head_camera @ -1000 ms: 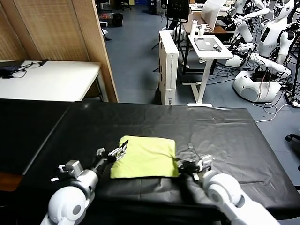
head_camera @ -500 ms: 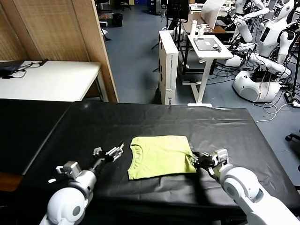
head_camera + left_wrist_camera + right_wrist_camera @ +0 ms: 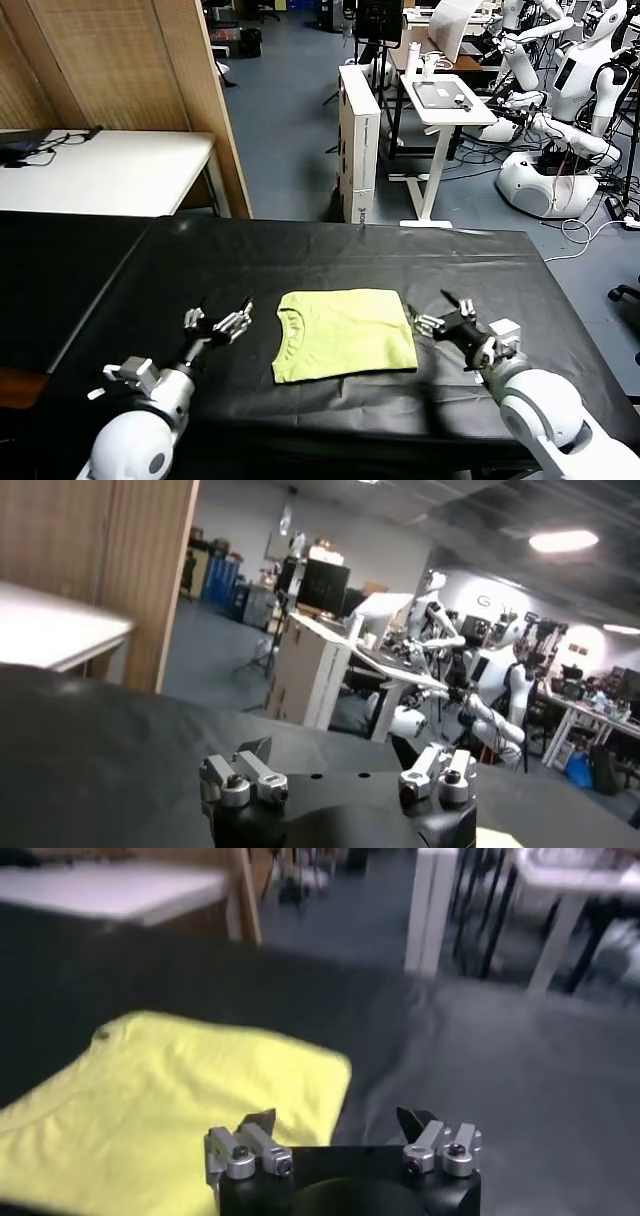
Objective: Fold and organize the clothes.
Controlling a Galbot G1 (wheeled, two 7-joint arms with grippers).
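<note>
Robotics lab, open floor. Several white humanoid robots [image 3: 590, 70] parked on round bases along the far right, cables [image 3: 590, 225] trailing over the blue-grey floor [image 3: 290, 110]. White height-adjustable stand [image 3: 445, 105] with a tray top, white cabinet unit [image 3: 358, 140] beside it, monitors and desks further back. Wooden partition panels [image 3: 130, 60] on the left, plain white table [image 3: 100, 170] next to them. Work surface is a table under black sheeting [image 3: 330, 250].

A black-covered table [image 3: 400, 260], a white side table [image 3: 110, 170] and idle humanoid robots [image 3: 590, 70] behind.
</note>
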